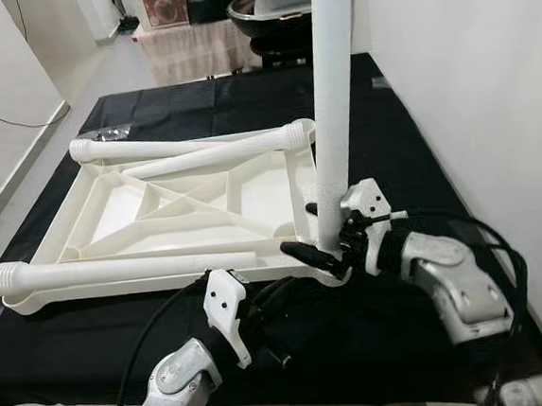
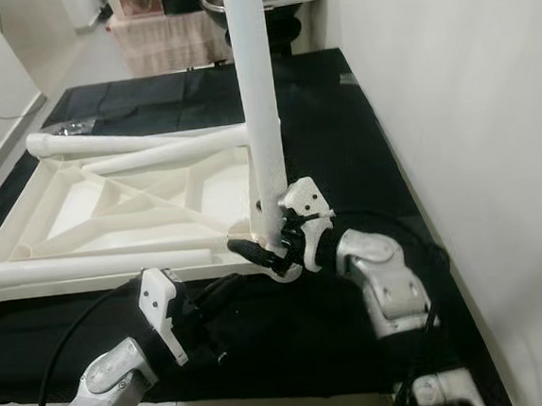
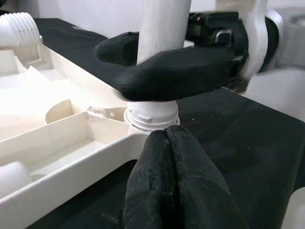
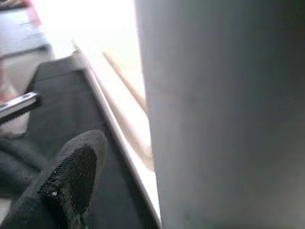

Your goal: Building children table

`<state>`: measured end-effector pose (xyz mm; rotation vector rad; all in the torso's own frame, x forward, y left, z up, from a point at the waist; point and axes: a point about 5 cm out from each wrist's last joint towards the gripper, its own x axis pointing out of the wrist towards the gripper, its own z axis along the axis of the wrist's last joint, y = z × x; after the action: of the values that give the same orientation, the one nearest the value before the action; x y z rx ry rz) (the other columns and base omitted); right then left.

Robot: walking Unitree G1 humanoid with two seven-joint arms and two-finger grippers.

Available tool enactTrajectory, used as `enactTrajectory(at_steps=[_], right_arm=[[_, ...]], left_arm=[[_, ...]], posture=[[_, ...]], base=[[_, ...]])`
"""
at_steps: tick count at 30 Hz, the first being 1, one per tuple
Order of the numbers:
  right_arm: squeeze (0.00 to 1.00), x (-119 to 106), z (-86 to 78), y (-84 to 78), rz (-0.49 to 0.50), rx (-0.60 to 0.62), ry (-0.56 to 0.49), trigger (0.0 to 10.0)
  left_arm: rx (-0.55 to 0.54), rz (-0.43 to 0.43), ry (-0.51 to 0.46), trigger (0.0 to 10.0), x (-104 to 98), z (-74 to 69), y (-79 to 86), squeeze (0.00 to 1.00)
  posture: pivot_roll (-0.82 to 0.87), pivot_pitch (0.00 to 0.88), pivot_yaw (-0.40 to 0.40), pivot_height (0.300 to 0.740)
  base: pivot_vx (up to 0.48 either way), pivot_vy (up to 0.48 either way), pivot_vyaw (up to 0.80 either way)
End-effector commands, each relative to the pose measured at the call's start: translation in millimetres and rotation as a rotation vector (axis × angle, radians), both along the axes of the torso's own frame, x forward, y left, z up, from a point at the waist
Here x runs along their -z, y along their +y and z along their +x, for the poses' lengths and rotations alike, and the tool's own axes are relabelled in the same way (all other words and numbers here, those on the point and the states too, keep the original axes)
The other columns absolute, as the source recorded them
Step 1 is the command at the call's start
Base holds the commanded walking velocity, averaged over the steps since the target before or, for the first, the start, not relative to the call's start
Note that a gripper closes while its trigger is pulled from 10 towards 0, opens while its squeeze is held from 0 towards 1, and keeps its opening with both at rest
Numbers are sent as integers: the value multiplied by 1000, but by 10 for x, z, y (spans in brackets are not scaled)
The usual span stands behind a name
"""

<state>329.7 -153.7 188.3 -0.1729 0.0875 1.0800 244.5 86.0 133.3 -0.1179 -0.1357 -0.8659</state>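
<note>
**Leg upright at the tabletop's corner**

My right gripper is open around the upright leg near its base, at the corner of the upturned tabletop on the black surface. My left gripper, fingers pressed together, sits just beside that corner. Three loose legs lie across the tabletop.

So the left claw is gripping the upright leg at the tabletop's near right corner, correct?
No. The right claw is open around the upright leg at the tabletop corner; the left claw is shut just below it, as the left wrist view shows.
</note>
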Motion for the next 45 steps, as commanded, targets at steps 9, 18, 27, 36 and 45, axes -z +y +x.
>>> enactTrajectory(at_steps=[9, 18, 27, 36, 45], right_arm=[[0, -25, 2, 26, 32, -176, 59, 0], [0, 52, -22, -56, 25, -137, 60, 0], [0, 440, -219, -266, -27, 401, 58, 0], [0, 682, -565, 38, -164, 766, -33, 0], [0, 628, -467, 75, -150, 792, -41, 0]], left_arm=[[-10, 6, 14, 10000, 39, -26, 11, 0], [-8, 6, 16, 10000, 38, -32, 14, 0], [-8, 8, 17, 10000, 32, -80, 37, 0], [2, 18, 22, 10000, 39, -66, 65, 0], [-4, 21, 20, 10000, 35, -61, 72, 0]], posture=[[40, 115, 53, 740], [44, 127, 62, 740], [53, 150, 42, 740], [39, 151, 75, 740], [51, 152, 69, 740]], base=[[0, 0, 0], [0, 0, 0], [0, 0, 0], [0, 0, 0], [0, 0, 0]])
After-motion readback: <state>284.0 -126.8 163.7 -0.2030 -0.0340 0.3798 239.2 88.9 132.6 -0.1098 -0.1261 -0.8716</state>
